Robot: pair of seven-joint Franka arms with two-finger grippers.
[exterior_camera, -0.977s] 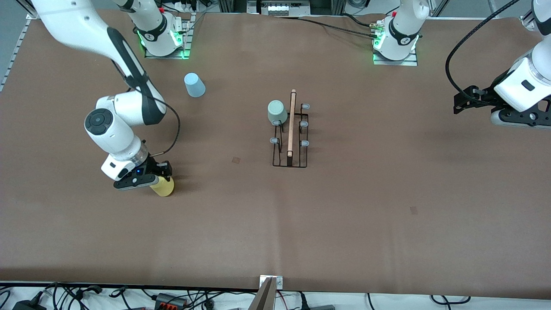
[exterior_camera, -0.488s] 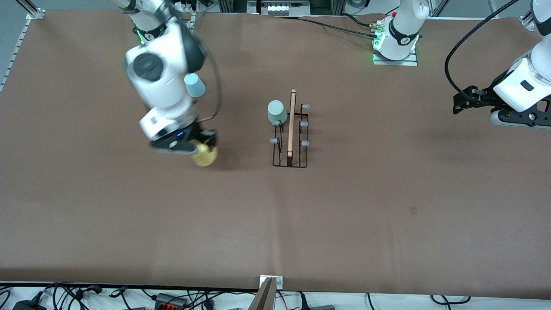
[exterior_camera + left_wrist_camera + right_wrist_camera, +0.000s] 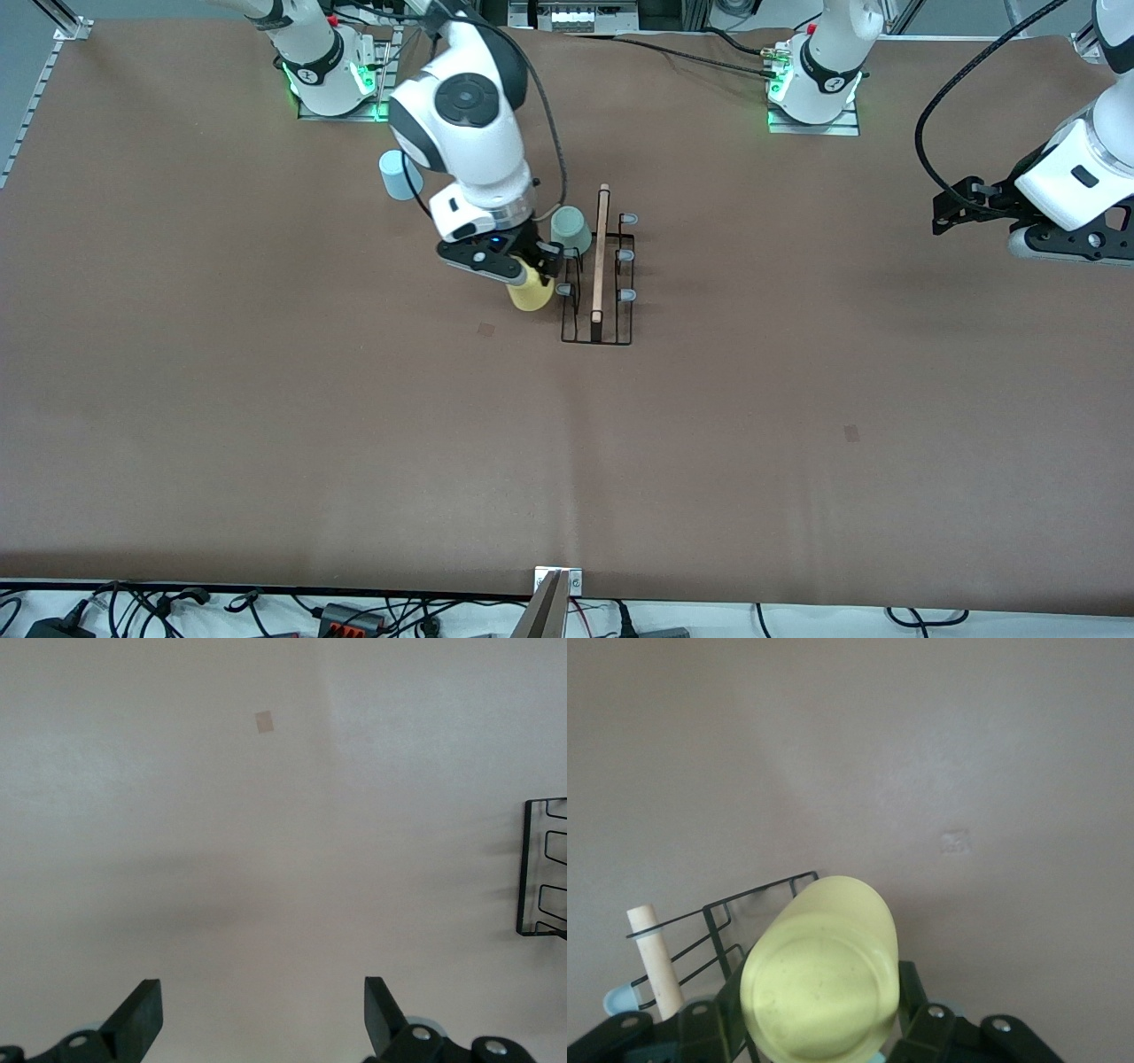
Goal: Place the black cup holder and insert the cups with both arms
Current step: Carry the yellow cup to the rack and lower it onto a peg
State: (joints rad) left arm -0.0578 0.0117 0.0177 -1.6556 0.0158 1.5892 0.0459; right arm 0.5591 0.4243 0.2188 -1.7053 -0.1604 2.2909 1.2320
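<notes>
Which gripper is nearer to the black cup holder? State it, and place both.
Right. The right gripper, shut on the yellow cup, hangs right beside the black cup holder. The left gripper waits, open, at the left arm's end of the table.

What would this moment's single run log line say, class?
right pincer: shut on yellow cup, beside cup holder | left pincer: open, waiting | grey-green cup: on peg

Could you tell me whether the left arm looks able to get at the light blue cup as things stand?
Probably not easily: the left gripper waits open at its own table end, while the right arm and black cup holder stand between it and the light blue cup.
</notes>
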